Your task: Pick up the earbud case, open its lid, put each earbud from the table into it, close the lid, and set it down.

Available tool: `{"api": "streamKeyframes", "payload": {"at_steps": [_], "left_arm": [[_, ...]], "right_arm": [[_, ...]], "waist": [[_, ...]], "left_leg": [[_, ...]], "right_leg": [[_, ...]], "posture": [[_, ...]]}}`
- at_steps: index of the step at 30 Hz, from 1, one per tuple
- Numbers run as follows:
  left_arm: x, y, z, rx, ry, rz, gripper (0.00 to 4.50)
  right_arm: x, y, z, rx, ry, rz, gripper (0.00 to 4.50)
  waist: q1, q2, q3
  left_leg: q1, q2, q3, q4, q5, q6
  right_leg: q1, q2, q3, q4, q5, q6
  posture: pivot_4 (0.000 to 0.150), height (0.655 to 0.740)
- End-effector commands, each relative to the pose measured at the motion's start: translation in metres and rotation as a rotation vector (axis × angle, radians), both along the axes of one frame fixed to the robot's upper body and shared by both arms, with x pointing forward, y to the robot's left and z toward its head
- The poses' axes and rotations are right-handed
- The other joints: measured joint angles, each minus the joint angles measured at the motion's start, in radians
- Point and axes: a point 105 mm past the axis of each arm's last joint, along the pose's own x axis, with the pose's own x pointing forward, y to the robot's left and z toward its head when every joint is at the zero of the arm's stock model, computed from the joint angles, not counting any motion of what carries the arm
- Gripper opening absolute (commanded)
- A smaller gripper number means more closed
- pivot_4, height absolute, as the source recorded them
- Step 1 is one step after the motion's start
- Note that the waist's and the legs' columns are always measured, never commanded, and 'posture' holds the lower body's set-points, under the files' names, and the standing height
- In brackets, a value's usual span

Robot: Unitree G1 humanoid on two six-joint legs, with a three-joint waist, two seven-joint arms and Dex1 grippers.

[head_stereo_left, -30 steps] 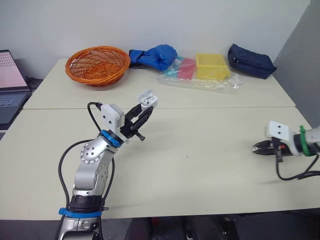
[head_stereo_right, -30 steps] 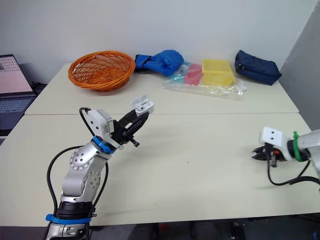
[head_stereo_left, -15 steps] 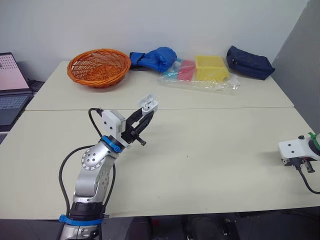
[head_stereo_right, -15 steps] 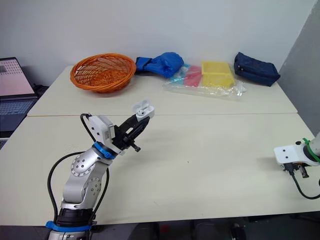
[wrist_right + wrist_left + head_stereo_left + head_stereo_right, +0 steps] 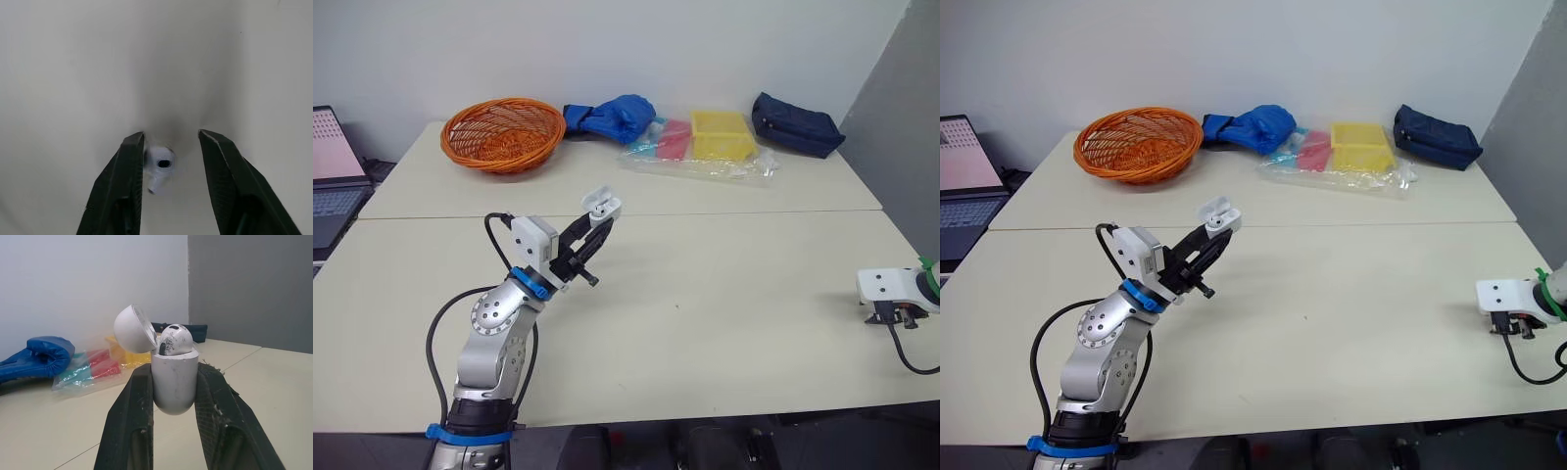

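left wrist view, white earbud case (image 5: 174, 382), lid (image 5: 131, 329) open, scuffed earbud (image 5: 175, 339) inside

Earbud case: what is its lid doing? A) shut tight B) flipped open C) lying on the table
B: the lid is tipped back from the case, and an earbud pokes out of the top.
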Motion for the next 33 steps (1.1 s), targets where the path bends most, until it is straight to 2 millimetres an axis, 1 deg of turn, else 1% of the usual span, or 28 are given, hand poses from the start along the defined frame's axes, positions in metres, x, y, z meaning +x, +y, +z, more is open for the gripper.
{"api": "streamKeyframes", "payload": {"at_steps": [1, 5, 9, 23, 33], "left_arm": [[-0.004, -0.004, 0.015, 0.000, -0.057, -0.023, 0.78], [-0.004, -0.004, 0.015, 0.000, -0.058, -0.024, 0.78], [-0.003, -0.004, 0.015, -0.001, -0.056, -0.025, 0.78], [-0.004, -0.004, 0.013, -0.002, -0.053, -0.022, 0.78], [-0.003, -0.005, 0.013, -0.004, -0.054, -0.027, 0.78]], "right_arm": [[-0.006, -0.004, -0.007, -0.005, 0.026, -0.018, 1.78], [-0.007, -0.006, -0.007, 0.002, 0.029, -0.041, 1.78], [-0.010, -0.015, -0.006, -0.041, 0.034, -0.045, 1.78], [-0.013, -0.021, -0.005, -0.098, 0.055, -0.021, 1.78], [-0.016, -0.024, -0.005, -0.100, 0.062, -0.032, 1.78]], "waist": [[0.001, 0.000, 0.000], [0.002, 0.000, 0.000], [0.002, 0.000, 0.000], [0.003, -0.001, 0.000], [0.004, -0.001, 0.000]], "left_leg": [[0.000, 0.000, 0.000, 0.000, 0.000, 0.000], [0.000, 0.000, 0.000, 0.000, 0.000, 0.000], [0.000, 0.000, 0.000, 0.000, 0.000, 0.000], [-0.001, -0.001, 0.001, 0.001, 0.000, 0.000], [-0.001, -0.001, 0.000, 0.001, 0.000, 0.000]], "right_leg": [[0.000, 0.000, 0.000, 0.000, 0.000, 0.000], [0.000, 0.000, 0.000, 0.000, 0.000, 0.000], [0.000, 0.000, 0.000, 0.000, 0.000, 0.000], [0.000, -0.001, 0.001, -0.001, -0.002, -0.003], [0.000, -0.001, 0.000, -0.001, -0.002, -0.003]], "posture": [[0.150, 0.7400], [0.150, 0.7400], [0.150, 0.7400], [0.150, 0.7400], [0.150, 0.7400]]}}
